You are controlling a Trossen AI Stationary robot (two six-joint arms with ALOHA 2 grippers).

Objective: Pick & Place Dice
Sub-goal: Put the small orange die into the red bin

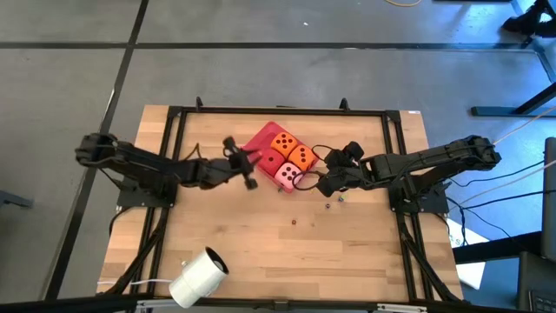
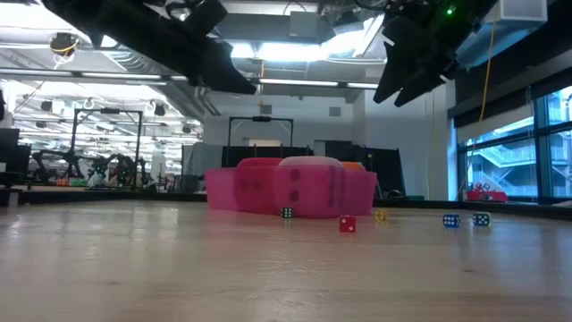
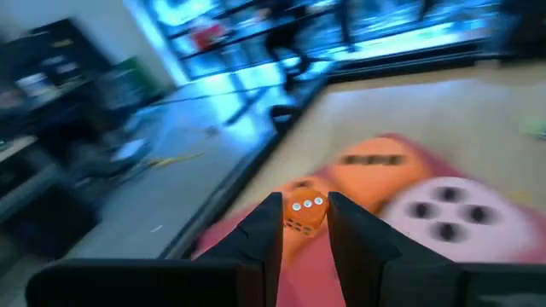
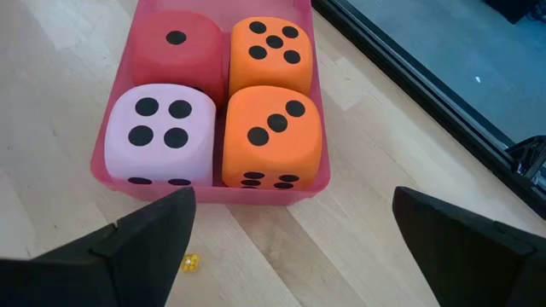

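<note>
Left gripper (image 3: pixel 304 223) pinches a small orange die (image 3: pixel 304 213) above the tray (image 4: pixel 256 194) w/ four big dice (image 4: pixel 271 135). Right gripper (image 4: pixel 290 247) wide open, near tray. Thin hold, so die may slip out mid-move.

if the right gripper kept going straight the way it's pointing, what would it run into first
Probably the near wall of the red tray, with the pink die and an orange die just behind it. The right gripper has open jaws; depth is uncertain.
</note>
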